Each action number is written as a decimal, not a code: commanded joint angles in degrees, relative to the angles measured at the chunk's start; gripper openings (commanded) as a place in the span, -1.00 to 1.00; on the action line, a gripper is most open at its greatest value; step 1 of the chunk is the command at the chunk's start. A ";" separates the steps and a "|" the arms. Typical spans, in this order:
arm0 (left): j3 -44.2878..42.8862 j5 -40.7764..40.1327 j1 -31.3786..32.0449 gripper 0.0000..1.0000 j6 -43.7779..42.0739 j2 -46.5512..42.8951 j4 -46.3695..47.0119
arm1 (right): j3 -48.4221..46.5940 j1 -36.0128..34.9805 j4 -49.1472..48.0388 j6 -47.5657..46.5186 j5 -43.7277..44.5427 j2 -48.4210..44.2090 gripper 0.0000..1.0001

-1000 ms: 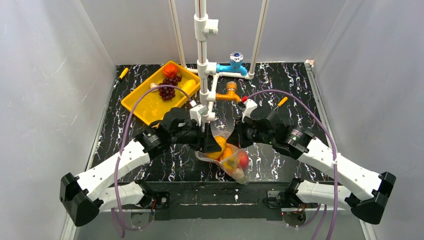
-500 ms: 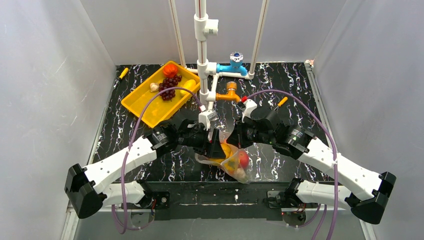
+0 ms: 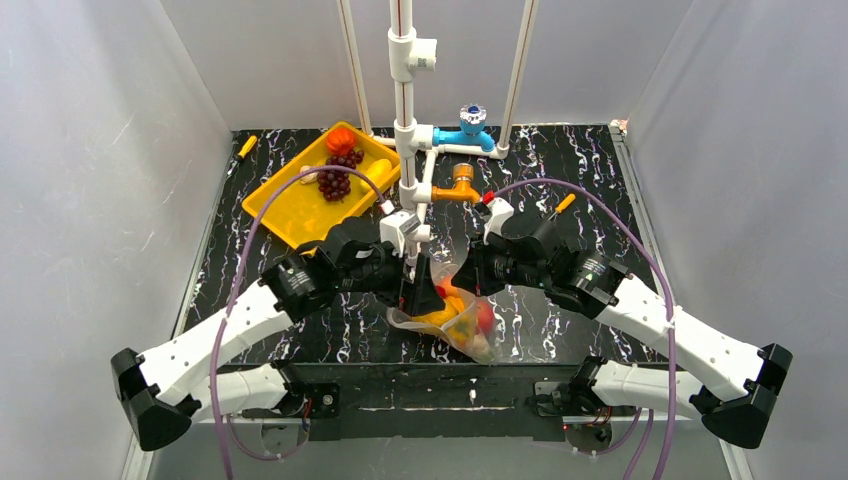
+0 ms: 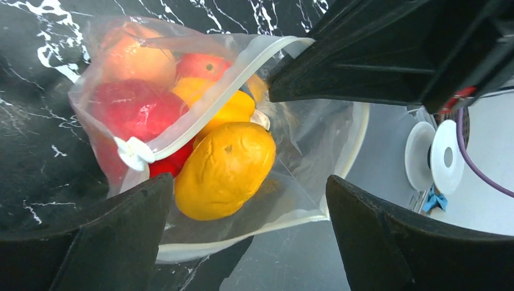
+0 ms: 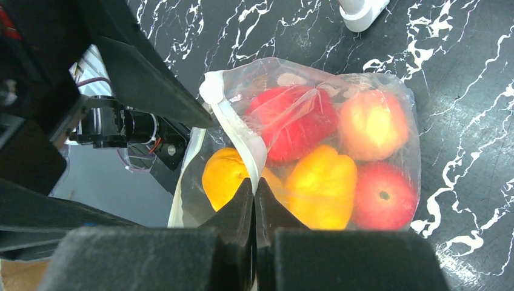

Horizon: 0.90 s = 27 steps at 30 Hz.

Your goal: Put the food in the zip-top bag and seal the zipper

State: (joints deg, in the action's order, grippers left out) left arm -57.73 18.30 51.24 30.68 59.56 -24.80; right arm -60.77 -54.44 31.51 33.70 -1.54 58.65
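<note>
The clear zip-top bag (image 3: 458, 322) lies near the table's front edge, holding several toy foods: red (image 5: 291, 121), peach (image 5: 371, 124), yellow (image 5: 321, 188) and a red apple (image 5: 383, 195). An orange food (image 4: 224, 170) sits at the bag's mouth. My right gripper (image 5: 254, 188) is shut on the white zipper strip (image 5: 245, 142) and holds that edge up. My left gripper (image 4: 247, 194) is open at the mouth, its fingers either side of the orange food and apart from it. The white slider (image 4: 134, 153) sits on the zipper (image 4: 206, 103).
A yellow tray (image 3: 290, 215) at the back left holds dark purple grapes (image 3: 335, 180), a red food (image 3: 340, 138), an orange piece (image 3: 378, 170) and a small white piece (image 3: 308, 177). A white pipe stand (image 3: 405, 130) with blue (image 3: 470, 128) and orange (image 3: 460, 185) valves rises just behind the grippers.
My left arm is in much the same place at the bag mouth as before. The right gripper and the bag have stayed in place.
</note>
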 commanded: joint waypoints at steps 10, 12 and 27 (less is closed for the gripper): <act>-5.11 -20.97 0.08 0.10 -3.20 -5.89 -18.80 | -0.96 -0.23 -3.84 0.29 -1.27 -1.22 -0.97; -3.85 -20.44 0.09 0.22 -3.45 -4.96 -17.91 | -1.23 -0.22 -3.74 0.29 -1.32 -1.17 -0.97; -5.93 -15.14 0.16 0.18 -8.50 7.60 -10.70 | -1.35 -0.23 -3.12 0.57 -2.89 -1.16 -0.97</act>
State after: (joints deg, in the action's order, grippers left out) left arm -61.69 0.17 51.22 23.16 66.77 -38.06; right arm -60.75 -54.46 31.51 34.11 -3.03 58.59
